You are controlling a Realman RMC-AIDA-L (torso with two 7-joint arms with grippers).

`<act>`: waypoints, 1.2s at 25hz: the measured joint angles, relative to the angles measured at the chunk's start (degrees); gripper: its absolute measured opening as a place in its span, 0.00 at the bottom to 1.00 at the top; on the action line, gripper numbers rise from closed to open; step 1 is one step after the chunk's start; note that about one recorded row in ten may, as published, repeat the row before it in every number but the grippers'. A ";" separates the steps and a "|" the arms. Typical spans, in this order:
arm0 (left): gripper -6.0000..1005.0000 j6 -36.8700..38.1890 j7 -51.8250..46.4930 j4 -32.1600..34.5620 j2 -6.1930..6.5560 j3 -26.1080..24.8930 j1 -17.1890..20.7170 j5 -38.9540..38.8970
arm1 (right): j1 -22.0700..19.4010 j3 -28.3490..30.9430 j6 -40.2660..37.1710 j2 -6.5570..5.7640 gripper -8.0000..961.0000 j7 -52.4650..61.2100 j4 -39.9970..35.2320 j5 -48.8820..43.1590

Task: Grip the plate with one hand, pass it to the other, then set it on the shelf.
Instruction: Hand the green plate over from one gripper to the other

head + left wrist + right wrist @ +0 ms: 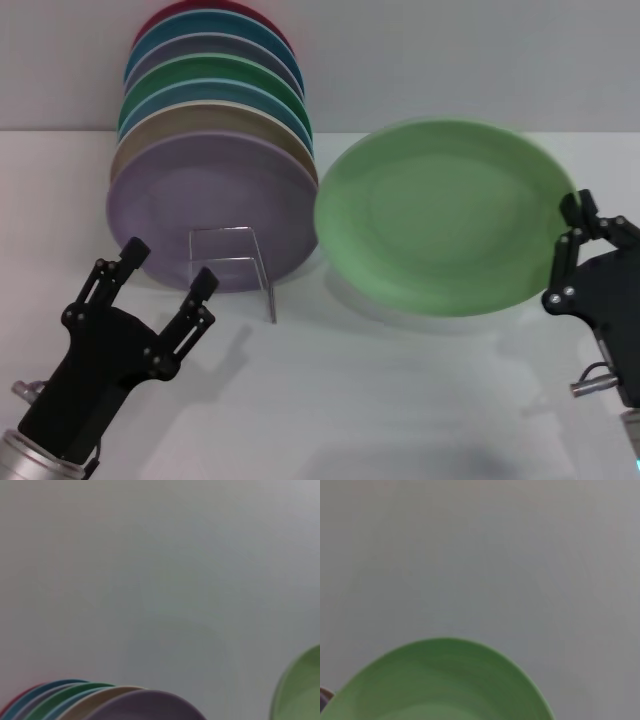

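The pale mint-green plate (440, 215) hangs tilted above the white table, right of the rack, with its shadow beneath it. My right gripper (583, 218) is shut on its right rim. The plate also shows in the right wrist view (440, 680) and at the edge of the left wrist view (300, 690). The thin wire shelf (268, 295) stands left of the plate, its front loop bare. My left gripper (170, 265) is open and empty, low at the left, just in front of the shelf.
Several coloured plates stand on edge in the shelf's back slots, a lilac plate (200, 190) foremost; they also show in the left wrist view (145, 705). A grey wall rises behind. The white table (400, 400) stretches in front.
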 joint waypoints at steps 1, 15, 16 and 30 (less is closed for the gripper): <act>0.81 -0.14 0.00 -0.02 0.00 0.29 -0.15 0.02 | 0.11 -0.64 0.01 0.00 0.03 -1.24 0.28 0.18; 0.81 -4.55 0.00 -1.76 -0.05 2.30 -2.55 0.54 | 2.26 -6.36 1.00 0.05 0.03 -11.46 1.99 0.49; 0.81 -5.19 0.00 -1.96 -0.04 2.31 -2.88 0.71 | 2.35 -6.64 1.20 0.06 0.03 -12.20 2.09 0.50; 0.81 -10.03 -0.06 -2.08 0.04 1.38 -4.66 0.44 | 2.51 -9.01 2.55 0.10 0.03 -15.20 2.91 0.60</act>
